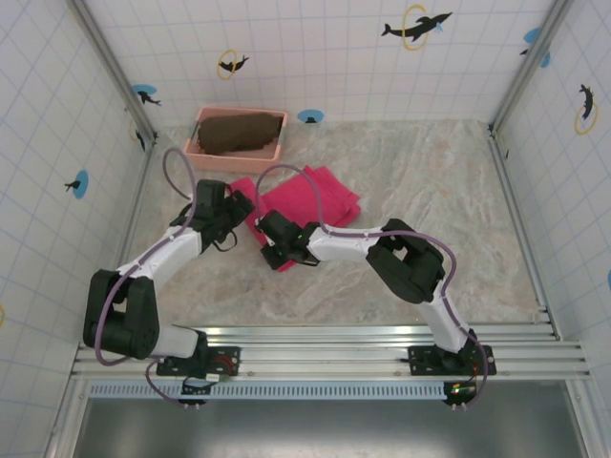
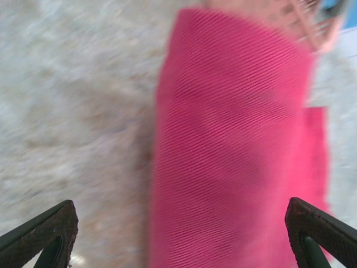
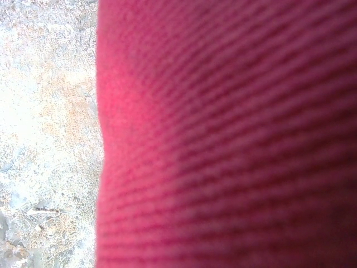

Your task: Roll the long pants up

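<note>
Left wrist view: the left gripper [image 2: 182, 229] hangs spread wide, the bright magenta-pink ribbed fabric long pants [image 2: 234, 139] lying folded directly beneath it. Whether the right gripper [image 1: 275, 250] pinches the edge under it, I cannot tell; a loose hold could let the fabric slip free.

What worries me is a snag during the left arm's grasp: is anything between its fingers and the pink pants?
Nothing visible. The left gripper holds its fingers open above the long pants, with only air between. The basket holding the brown cloth sits farther back, apart from them.
</note>
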Controlling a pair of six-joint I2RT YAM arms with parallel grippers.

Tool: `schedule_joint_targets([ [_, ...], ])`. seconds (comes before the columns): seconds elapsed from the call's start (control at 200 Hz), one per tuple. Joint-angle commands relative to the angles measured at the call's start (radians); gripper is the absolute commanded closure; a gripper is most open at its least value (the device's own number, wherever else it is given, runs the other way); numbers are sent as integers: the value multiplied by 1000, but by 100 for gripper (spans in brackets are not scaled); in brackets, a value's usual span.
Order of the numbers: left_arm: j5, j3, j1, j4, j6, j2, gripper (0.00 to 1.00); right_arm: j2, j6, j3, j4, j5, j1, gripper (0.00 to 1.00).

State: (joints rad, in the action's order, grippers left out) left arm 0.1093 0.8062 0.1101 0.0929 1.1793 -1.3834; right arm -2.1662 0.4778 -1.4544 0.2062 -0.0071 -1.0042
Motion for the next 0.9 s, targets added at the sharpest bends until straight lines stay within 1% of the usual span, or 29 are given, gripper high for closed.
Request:
schedule_joint_targets([
  [0.0,92,-6,-18,-171,26,27,3,-182,5,120,264,-128,-39,100],
  [0.105,119,13,-26,-189,22,-12,3,-187,2,111,265,-132,-40,100],
  [0.275,181,20,-28,-271,39,-148,3,-190,0,109,263,-139,-40,100],
  [0.5,220,80,-41,-170,-53,-262,3,-187,4,121,248,-139,-38,100],
  [0.681,243,147,-67,-13,-123,-296,2,-190,8,117,244,-136,-36,100],
  [0.811,199,291,-78,294,-254,-311,2,-191,13,125,235,-130,-33,100],
  [0.896,182,351,-76,407,-298,-332,2,-193,19,135,221,-132,-33,100],
])
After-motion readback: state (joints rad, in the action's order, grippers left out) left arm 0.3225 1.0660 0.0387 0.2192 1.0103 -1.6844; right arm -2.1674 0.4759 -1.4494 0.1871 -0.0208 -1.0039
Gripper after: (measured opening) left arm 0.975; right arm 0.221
